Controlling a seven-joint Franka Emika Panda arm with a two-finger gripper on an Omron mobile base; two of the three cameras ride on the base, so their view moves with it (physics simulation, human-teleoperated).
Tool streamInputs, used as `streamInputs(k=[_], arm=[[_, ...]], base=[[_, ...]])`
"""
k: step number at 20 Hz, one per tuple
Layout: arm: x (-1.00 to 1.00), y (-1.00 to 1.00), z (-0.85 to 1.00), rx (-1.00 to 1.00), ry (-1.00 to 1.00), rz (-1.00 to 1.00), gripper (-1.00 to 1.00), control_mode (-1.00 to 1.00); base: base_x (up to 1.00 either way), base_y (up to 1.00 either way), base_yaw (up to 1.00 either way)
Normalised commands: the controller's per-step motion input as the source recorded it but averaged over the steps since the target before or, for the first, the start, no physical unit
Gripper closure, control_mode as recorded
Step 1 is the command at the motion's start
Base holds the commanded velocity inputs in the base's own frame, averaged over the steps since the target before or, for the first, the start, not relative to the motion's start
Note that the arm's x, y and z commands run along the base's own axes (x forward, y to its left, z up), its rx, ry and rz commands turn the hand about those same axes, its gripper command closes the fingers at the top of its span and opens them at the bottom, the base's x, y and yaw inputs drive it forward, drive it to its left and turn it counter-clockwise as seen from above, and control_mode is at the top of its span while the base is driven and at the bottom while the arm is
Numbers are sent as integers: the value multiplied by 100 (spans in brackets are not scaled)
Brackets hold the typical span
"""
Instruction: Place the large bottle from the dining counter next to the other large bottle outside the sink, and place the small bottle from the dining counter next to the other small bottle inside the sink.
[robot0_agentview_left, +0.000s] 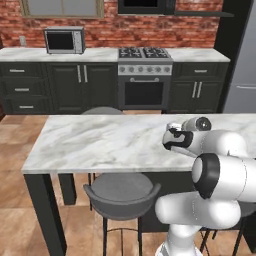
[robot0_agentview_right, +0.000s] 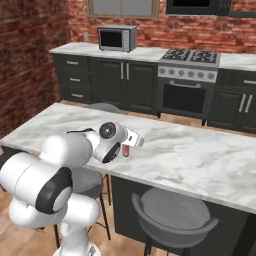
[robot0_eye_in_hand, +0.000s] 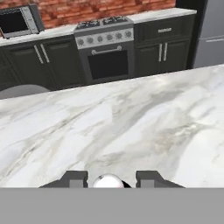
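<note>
The dining counter (robot0_agentview_left: 95, 142) (robot0_agentview_right: 200, 155) (robot0_eye_in_hand: 131, 122) is a long white slab of grey-veined marble. My gripper (robot0_eye_in_hand: 109, 178) (robot0_agentview_right: 126, 148) hangs low over its near half, shut on the small bottle (robot0_eye_in_hand: 108, 180) (robot0_agentview_right: 126, 151). The bottle's pale cap sits between the two dark fingertips (robot0_eye_in_hand: 74, 178) in the hand view. In the right base view its pinkish body pokes out under the white hand, right at the marble; I cannot tell if it touches the slab. In the left base view the gripper is seen at the arm's end. The large bottle and the sink are out of view.
Round grey stools (robot0_agentview_left: 121, 192) (robot0_agentview_right: 172, 212) stand under the counter's near edge, another (robot0_agentview_left: 102, 111) at its far side. Beyond it are dark cabinets, a steel stove (robot0_agentview_left: 144, 77), a microwave (robot0_agentview_left: 64, 41) and a grey fridge (robot0_agentview_left: 242, 60) at the right.
</note>
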Motion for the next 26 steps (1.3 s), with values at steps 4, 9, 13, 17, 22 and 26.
streamInputs(k=[4, 9, 13, 17, 22, 26], arm=[[0, 0, 0, 0, 0, 0, 100, 100], [0, 0, 0, 0, 0, 0, 100, 100], [0, 0, 0, 0, 0, 0, 100, 100], [0, 0, 0, 0, 0, 0, 100, 100], [0, 0, 0, 0, 0, 0, 100, 100], [0, 0, 0, 0, 0, 0, 100, 100]], base=[[-58, 10, 0], [-76, 22, 0], [-74, 1, 0], [-60, 1, 0], [-44, 1, -11], [-25, 9, -22]])
